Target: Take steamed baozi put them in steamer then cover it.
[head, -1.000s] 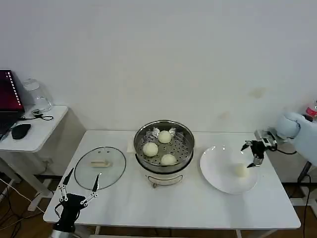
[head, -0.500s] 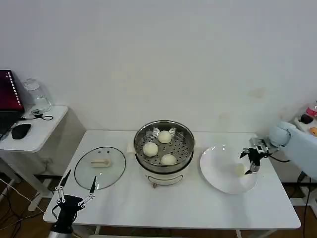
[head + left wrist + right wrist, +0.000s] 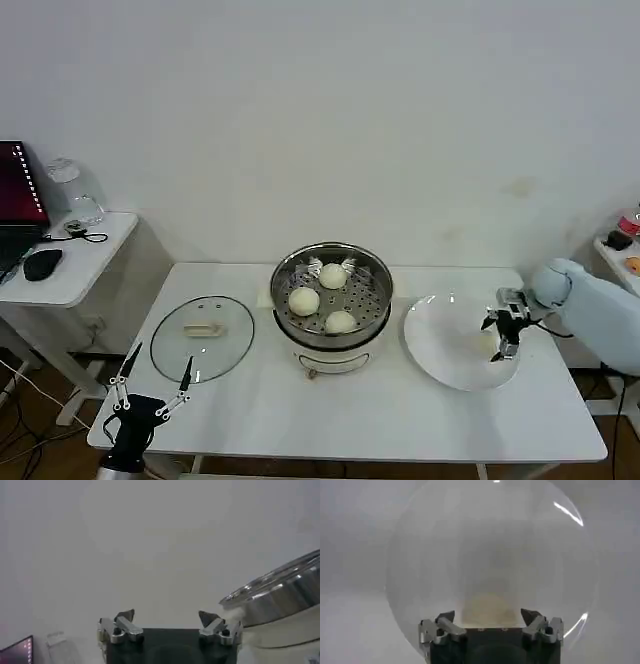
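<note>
The steamer [image 3: 331,300] stands uncovered at the table's middle, with three baozi [image 3: 304,299] on its perforated tray. A fourth baozi [image 3: 487,609] lies on the white plate [image 3: 440,340] to the steamer's right. My right gripper [image 3: 498,338] is low over that bun, open, with a finger on each side and a gap to both [image 3: 487,617]. The cover [image 3: 203,337], clear glass with a cream handle, lies flat on the table left of the steamer. My left gripper [image 3: 152,386] hangs open and empty at the table's front left corner; the steamer's steel wall [image 3: 280,595] shows off to its side.
A small side table [image 3: 75,275] to the left carries a laptop, a mouse and a jar. The plate sits close to the table's right end. Bare tabletop runs along the front edge.
My right gripper has come down and slightly left onto the plate, closing in around the bun. The left gripper has barely shifted.
</note>
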Robot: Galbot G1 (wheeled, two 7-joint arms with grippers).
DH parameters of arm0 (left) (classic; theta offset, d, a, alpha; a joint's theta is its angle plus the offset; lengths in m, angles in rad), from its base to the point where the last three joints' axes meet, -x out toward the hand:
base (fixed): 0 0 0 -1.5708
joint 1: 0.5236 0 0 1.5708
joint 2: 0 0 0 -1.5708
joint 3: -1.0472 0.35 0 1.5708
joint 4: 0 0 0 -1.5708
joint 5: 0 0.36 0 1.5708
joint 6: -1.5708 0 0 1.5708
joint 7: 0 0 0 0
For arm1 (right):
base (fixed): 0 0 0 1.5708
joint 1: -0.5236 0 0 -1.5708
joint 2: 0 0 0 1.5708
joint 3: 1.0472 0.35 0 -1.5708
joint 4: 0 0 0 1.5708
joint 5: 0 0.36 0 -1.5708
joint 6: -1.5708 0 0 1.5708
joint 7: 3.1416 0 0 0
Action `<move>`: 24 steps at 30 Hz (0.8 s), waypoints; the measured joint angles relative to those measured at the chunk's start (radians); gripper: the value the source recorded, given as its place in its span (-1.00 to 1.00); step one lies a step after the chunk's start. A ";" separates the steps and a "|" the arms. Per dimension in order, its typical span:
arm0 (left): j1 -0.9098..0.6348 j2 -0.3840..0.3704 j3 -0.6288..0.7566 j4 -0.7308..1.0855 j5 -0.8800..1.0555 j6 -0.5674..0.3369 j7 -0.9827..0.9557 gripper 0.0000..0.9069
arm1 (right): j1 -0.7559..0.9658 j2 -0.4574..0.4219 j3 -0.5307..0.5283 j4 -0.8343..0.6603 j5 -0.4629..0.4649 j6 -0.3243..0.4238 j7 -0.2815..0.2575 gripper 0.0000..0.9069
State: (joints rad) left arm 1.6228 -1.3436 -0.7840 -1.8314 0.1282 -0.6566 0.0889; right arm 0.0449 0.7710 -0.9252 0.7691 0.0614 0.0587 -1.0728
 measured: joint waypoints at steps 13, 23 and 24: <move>0.004 0.001 -0.006 -0.006 0.000 -0.001 -0.001 1.00 | -0.003 0.019 0.017 -0.042 -0.017 0.005 0.000 0.51; 0.008 -0.006 -0.002 -0.016 0.003 -0.001 -0.001 1.00 | 0.015 0.002 0.012 -0.029 -0.004 -0.002 0.002 0.49; 0.008 -0.007 -0.002 -0.018 0.003 -0.001 -0.001 1.00 | 0.020 -0.002 0.010 -0.024 0.002 -0.003 0.002 0.49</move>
State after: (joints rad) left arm 1.6305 -1.3505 -0.7861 -1.8491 0.1313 -0.6574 0.0877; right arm 0.0651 0.7690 -0.9154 0.7451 0.0632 0.0558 -1.0712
